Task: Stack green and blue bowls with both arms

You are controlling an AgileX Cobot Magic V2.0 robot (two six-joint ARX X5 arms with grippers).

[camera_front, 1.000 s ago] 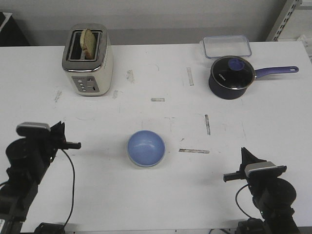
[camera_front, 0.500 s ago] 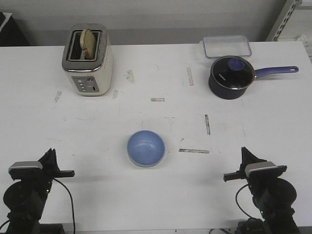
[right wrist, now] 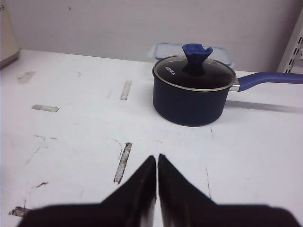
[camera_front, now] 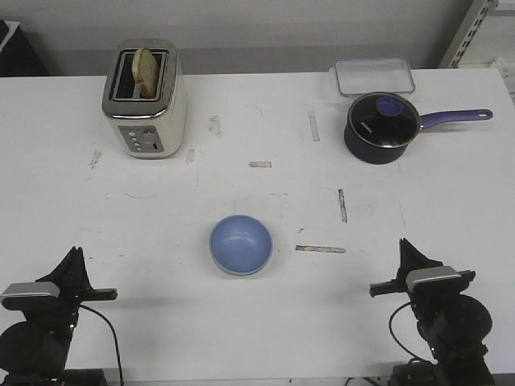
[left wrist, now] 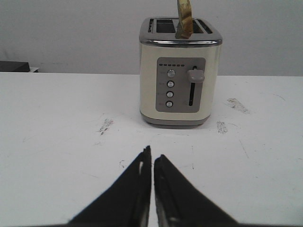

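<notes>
The blue bowl point(camera_front: 241, 244) sits upright near the bench's point(camera_front: 265, 322) front middle, nothing inside it (a paler rim shows beneath its lower edge). Both the left end effector point(left wrist: 152, 158) and right end effector point(right wrist: 157, 158) are closed and hold nothing, well apart from it. Far back, a toaster point(camera_front: 146, 99) holds one slice point(camera_front: 145, 71), and a lidded saucepan point(camera_front: 383, 127) stands before a clear container point(camera_front: 375, 76).

A: Where does the front camera sit?
B: High, looking forward and down over the whole surface point(camera_front: 257, 322).
A: And the wrist ones?
B: Low, just behind each claw. Beyond the left claw point(left wrist: 152, 156) stands the toaster point(left wrist: 180, 71); beyond the right claw point(right wrist: 156, 161), the saucepan point(right wrist: 191, 90). The front view shares both.
</notes>
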